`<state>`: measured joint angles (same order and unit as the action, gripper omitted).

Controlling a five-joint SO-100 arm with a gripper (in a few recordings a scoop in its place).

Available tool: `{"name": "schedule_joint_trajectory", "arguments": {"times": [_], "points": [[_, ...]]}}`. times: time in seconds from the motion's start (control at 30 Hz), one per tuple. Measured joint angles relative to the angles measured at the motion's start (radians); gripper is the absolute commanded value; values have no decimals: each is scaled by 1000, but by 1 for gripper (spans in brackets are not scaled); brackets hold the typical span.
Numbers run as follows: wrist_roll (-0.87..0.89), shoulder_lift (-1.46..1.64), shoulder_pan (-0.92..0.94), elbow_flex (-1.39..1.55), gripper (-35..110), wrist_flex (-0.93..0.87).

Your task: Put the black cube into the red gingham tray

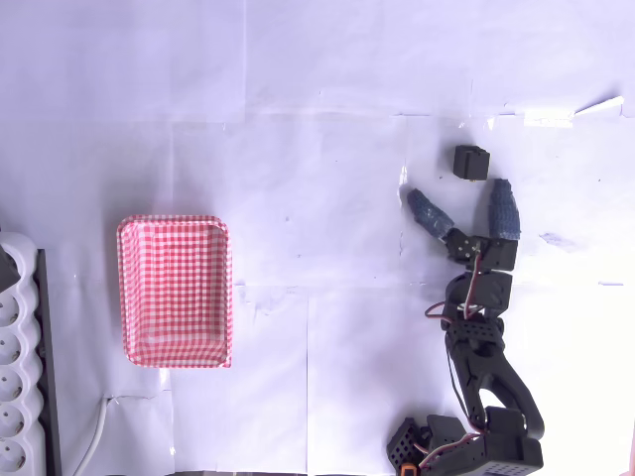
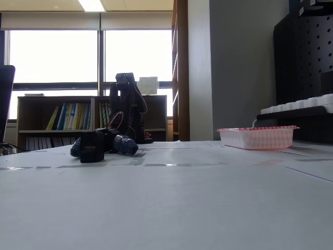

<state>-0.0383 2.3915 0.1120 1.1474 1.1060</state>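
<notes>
The black cube [image 1: 471,162] lies on the white table at the upper right of the overhead view; in the fixed view the cube [image 2: 92,147] sits low at the left, in front of the arm. My gripper [image 1: 459,202] is open just below the cube in the overhead view, its two blue-wrapped fingers [image 1: 504,208] spread wide with the cube a little beyond their tips, not touching. In the fixed view the gripper [image 2: 104,145] rests low behind the cube. The red gingham tray [image 1: 175,291] lies far to the left, empty; from the side the tray [image 2: 257,136] stands at the right.
A white power strip [image 1: 17,367] with a black bar beside it lies along the left edge of the overhead view, with a cable [image 1: 94,436] running off below. The arm's base [image 1: 466,446] stands at the bottom right. Bare white table lies between cube and tray.
</notes>
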Motion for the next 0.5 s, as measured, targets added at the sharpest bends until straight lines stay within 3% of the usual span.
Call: {"name": "schedule_joint_trajectory", "arguments": {"times": [0.5], "points": [[-86, 6, -9, 166, 52, -201]]}}
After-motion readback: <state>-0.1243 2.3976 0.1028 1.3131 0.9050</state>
